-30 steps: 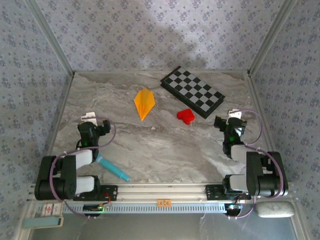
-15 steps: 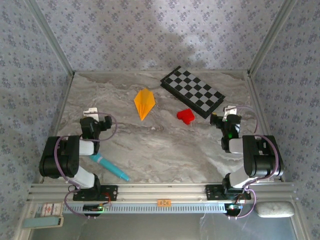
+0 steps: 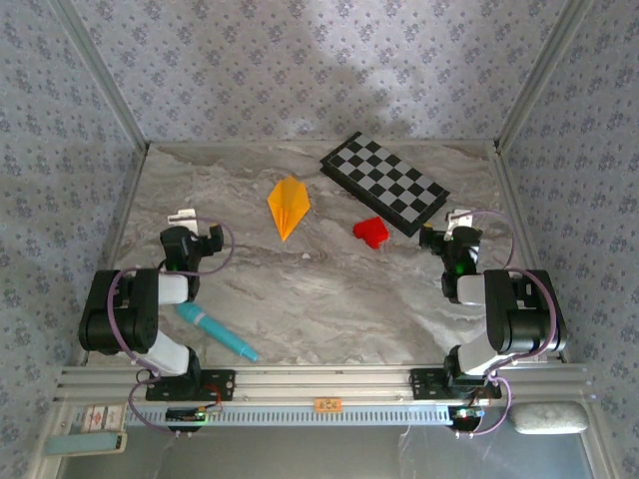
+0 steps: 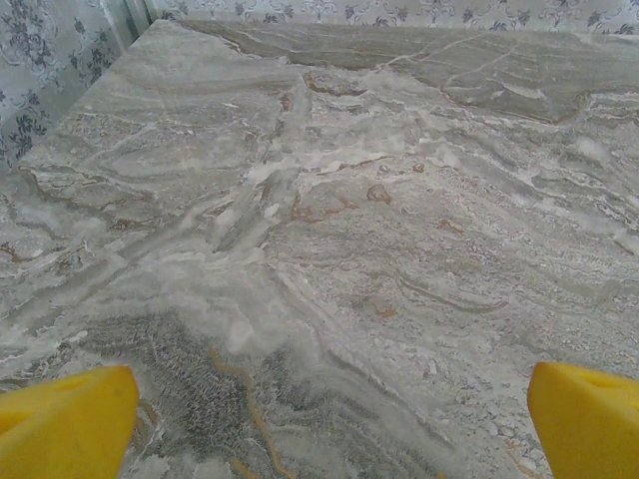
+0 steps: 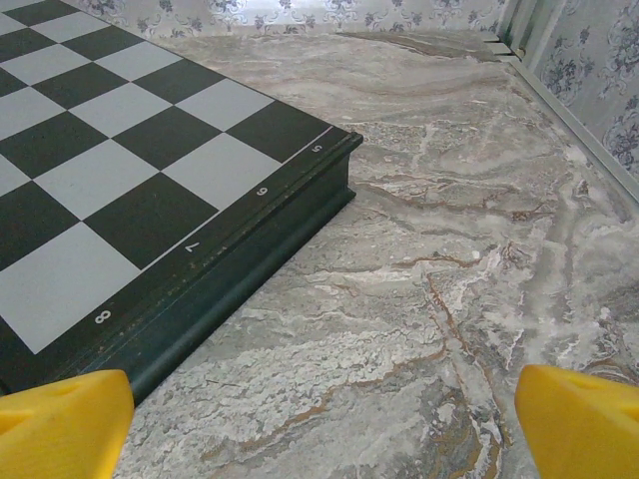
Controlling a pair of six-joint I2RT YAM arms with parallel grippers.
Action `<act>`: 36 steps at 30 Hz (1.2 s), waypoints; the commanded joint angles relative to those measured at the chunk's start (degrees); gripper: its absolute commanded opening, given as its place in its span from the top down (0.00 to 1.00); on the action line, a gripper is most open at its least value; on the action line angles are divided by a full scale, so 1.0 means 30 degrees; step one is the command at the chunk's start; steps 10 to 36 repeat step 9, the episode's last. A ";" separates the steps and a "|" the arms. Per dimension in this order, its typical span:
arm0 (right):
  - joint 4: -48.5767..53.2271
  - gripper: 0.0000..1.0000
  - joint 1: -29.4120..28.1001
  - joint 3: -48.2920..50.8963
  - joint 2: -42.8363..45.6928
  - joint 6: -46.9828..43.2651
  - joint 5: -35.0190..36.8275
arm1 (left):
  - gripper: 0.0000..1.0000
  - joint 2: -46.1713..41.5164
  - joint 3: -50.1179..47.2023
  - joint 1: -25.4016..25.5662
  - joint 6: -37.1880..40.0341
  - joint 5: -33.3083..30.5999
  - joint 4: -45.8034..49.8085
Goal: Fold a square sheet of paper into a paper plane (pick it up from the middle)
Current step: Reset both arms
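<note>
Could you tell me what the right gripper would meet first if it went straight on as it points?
Most likely the checkerboard: its right-hand corner lies just ahead of the open right gripper, roughly on its midline. It may only clip that corner; depth is unclear.

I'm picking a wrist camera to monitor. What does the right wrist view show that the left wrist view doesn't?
Right wrist view: the checkerboard, its numbered edge lying on the table, and the side rail on the right. Left wrist view: the table's far-left corner. Both: the marble table, patterned wall beyond it, and an open gripper with yellow fingertips wide apart, holding nothing: the left gripper and the right gripper.
</note>
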State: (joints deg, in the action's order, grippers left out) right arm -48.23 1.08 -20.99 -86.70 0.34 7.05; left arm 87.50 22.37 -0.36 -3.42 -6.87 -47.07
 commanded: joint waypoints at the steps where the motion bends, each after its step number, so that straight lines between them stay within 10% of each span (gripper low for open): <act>1: 0.0124 0.00 -0.0068 -0.0286 -0.0195 -0.0281 0.0212 | 0.00 0.0116 0.0369 0.0063 0.0340 -0.0081 0.0103; 36: 0.0125 0.00 -0.0088 -0.0297 -0.0196 -0.0285 0.0217 | 0.00 0.0140 0.0453 0.0120 0.0382 -0.0207 0.0163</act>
